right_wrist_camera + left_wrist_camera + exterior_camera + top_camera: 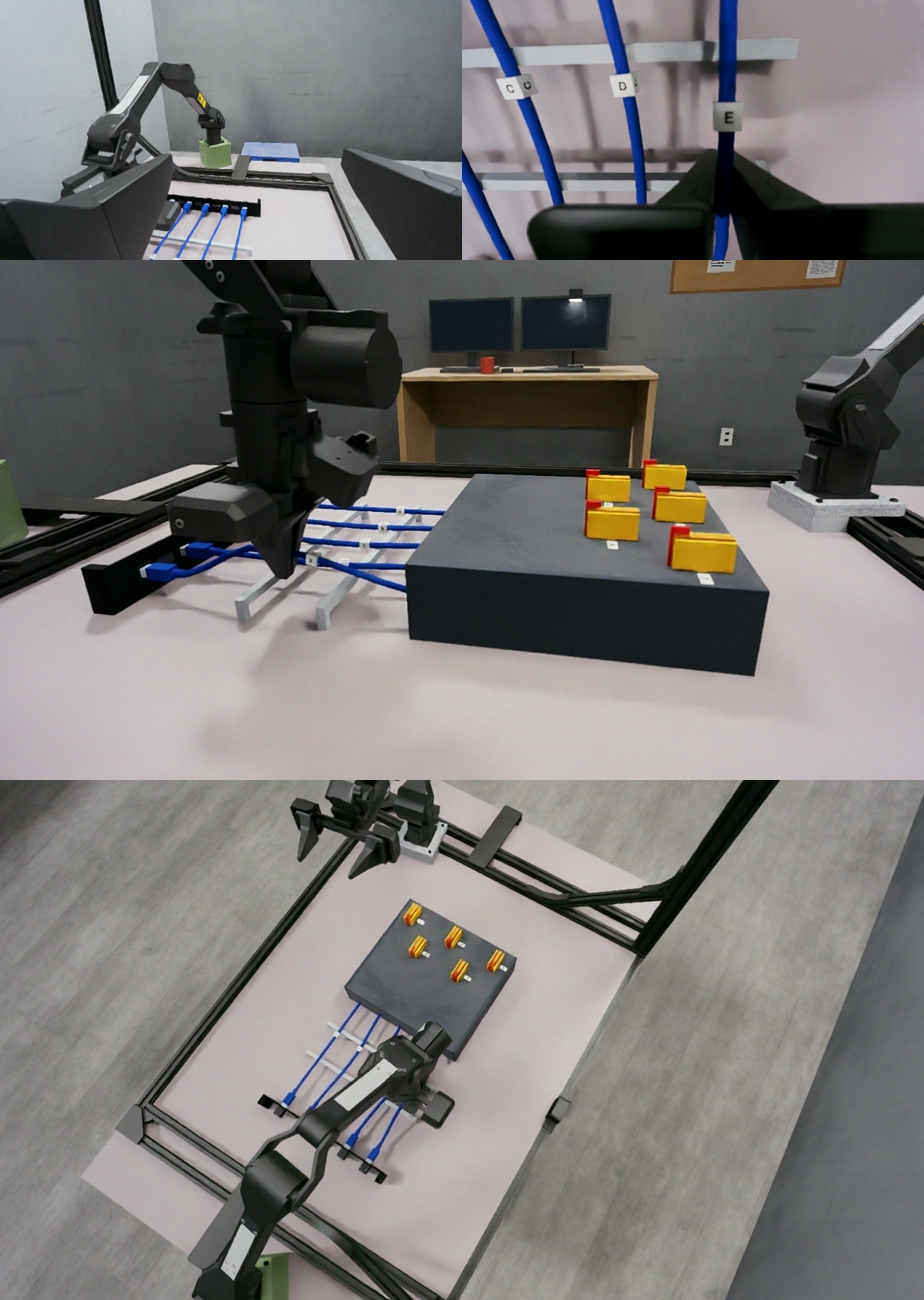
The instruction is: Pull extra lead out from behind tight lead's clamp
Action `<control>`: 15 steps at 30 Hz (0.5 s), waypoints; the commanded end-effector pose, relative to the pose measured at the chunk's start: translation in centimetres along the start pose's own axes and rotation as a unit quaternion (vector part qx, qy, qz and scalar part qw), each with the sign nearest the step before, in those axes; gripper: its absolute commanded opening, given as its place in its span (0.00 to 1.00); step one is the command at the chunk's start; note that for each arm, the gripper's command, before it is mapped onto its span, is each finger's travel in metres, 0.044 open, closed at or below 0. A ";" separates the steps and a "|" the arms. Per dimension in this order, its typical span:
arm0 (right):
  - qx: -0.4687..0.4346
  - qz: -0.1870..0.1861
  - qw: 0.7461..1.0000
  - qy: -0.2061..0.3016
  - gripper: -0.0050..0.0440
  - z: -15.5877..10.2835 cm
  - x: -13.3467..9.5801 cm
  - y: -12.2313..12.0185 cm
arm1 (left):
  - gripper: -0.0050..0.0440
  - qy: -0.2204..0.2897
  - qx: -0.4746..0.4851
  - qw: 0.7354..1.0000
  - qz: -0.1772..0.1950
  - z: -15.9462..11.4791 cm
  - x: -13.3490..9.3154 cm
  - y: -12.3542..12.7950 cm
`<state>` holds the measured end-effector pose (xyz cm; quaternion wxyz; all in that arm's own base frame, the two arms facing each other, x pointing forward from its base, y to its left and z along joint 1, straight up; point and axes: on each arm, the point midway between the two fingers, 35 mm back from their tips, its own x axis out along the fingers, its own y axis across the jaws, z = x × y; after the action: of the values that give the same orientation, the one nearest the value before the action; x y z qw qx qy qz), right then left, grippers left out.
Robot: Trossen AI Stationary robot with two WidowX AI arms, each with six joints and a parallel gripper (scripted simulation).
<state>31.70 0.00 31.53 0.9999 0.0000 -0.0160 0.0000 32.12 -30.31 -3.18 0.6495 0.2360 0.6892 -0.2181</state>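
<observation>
Five blue leads run from a black plug strip (116, 583) over two grey rails (336, 593) into a dark box (429, 973). My left gripper (718, 157) is shut on lead E (727, 72), the outermost one, just below its white E tag (728, 116). In the exterior view the left gripper (282, 563) holds lead E (351, 573) a little above the mat, and the lead bows. Leads C (516, 87) and D (623, 85) lie beside it, untouched. Five yellow handles (646, 512) with red tabs lie flat on the box. My right gripper (330, 862) is open and empty, high at the far corner.
A black frame (245, 973) rims the mat. The left arm's green base block (215, 152) and a blue pad (271, 152) stand beyond the plug strip. The right arm's grey base (833, 505) stands past the box.
</observation>
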 end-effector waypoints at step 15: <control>0.000 0.000 1.000 -0.009 1.00 0.7 -0.1 0.0 | 0.00 -0.013 0.000 1.000 -0.001 0.6 1.9 -0.1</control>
<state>31.70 0.00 31.53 0.9999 0.0000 -0.0160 0.0000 32.17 -30.36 -3.33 0.6529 0.2345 0.6860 -0.2197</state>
